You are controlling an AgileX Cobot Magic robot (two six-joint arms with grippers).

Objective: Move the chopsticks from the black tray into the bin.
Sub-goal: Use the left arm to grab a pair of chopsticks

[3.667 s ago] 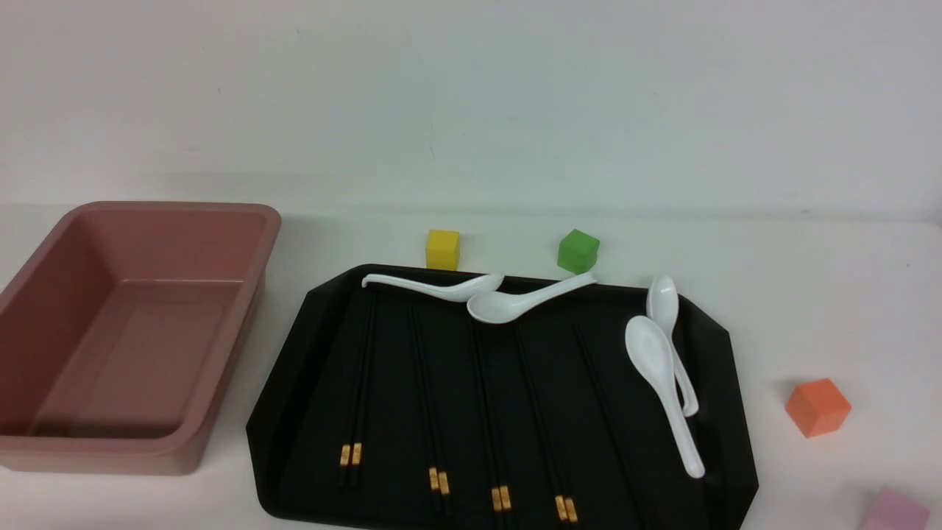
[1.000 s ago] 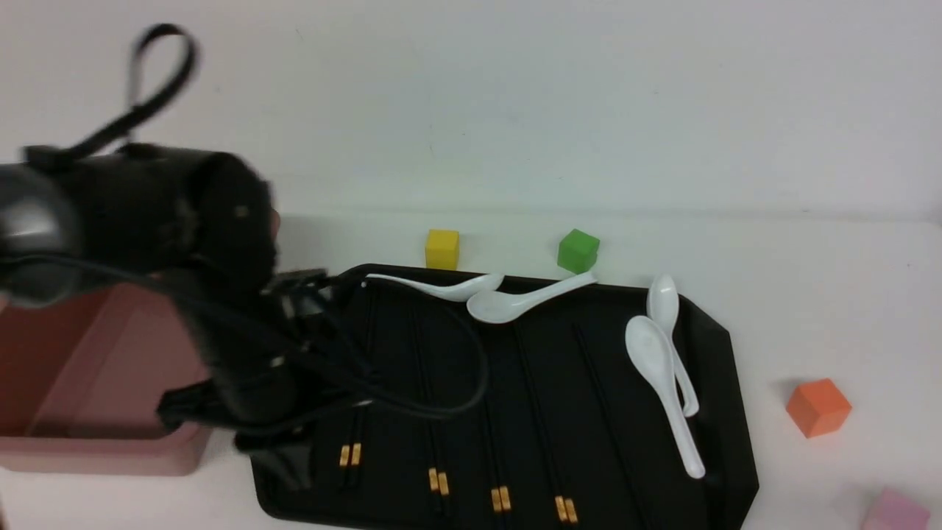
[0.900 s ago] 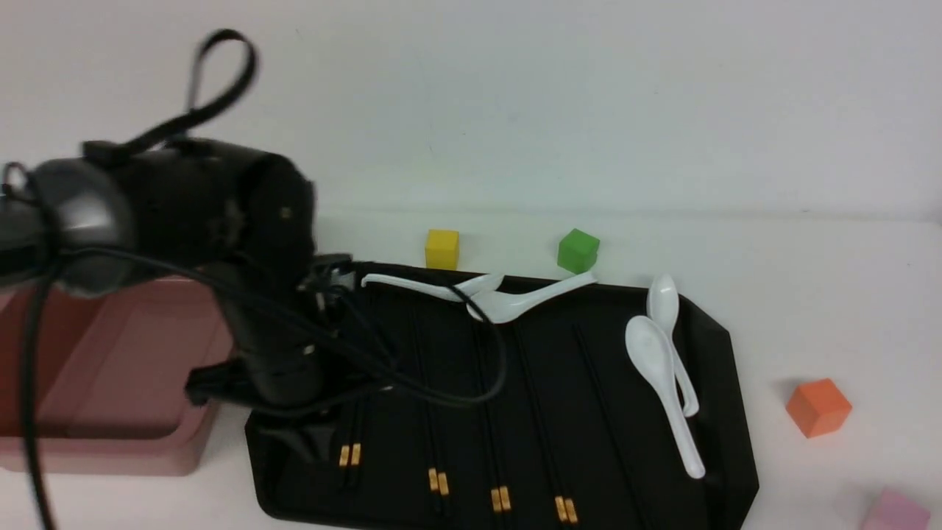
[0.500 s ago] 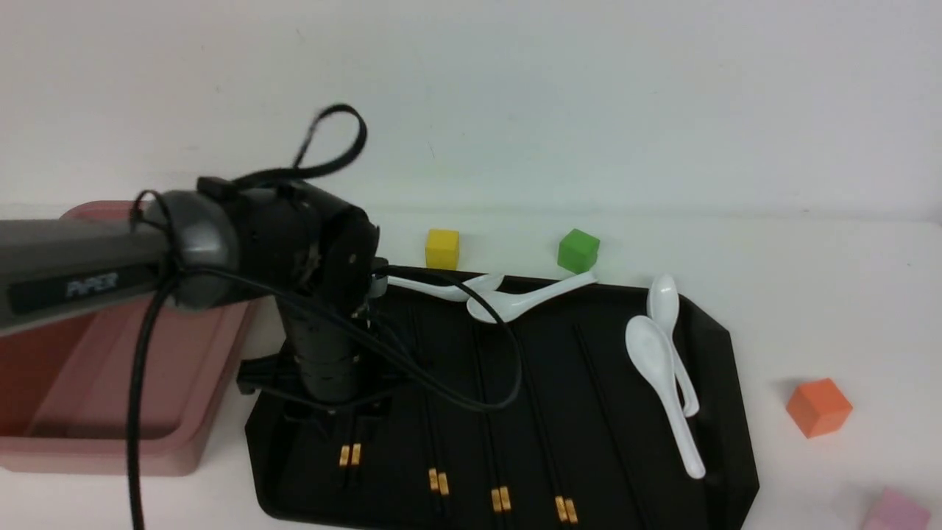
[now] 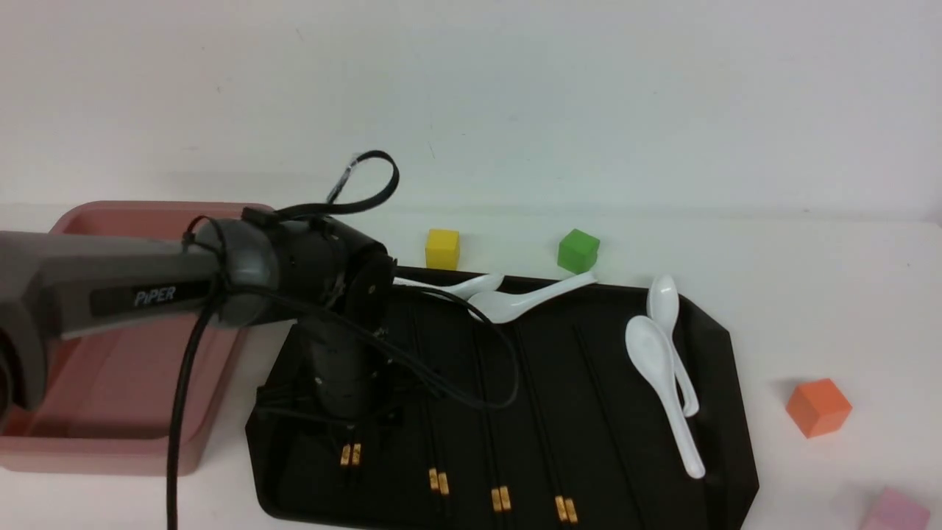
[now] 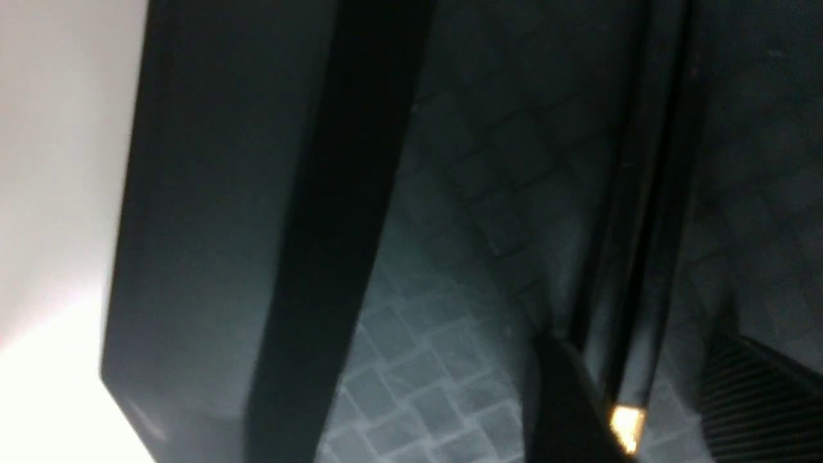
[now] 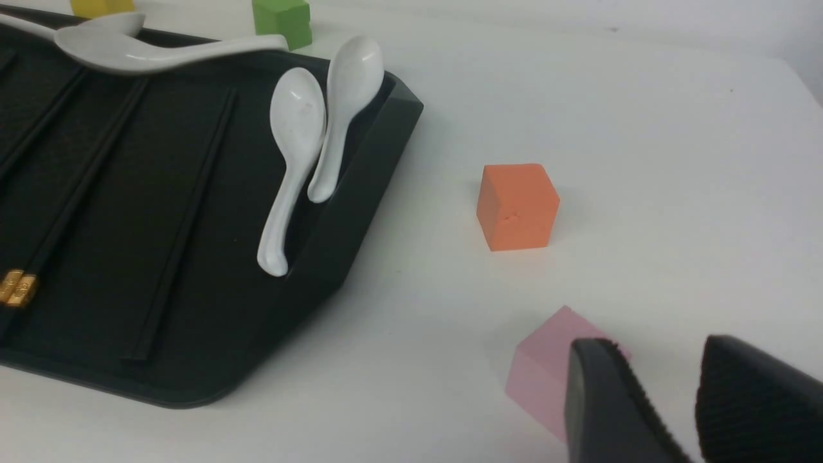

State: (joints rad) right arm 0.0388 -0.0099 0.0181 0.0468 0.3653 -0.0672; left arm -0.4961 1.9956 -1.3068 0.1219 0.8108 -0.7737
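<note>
The setting looks like a robotics lab test bench, not a home or a kitchen. A plain white tabletop (image 5: 809,294) meets a bare white wall (image 5: 589,110). A grey and black robot arm lettered PIPER (image 5: 147,294) reaches over it, trailing loose black cables (image 5: 178,434). A small yellow cube (image 5: 442,249), a green cube (image 5: 578,251), an orange cube (image 5: 817,407) and a pink cube (image 5: 894,509) lie scattered around a glossy black tray (image 5: 725,442) holding white soup spoons (image 5: 662,375)
</note>
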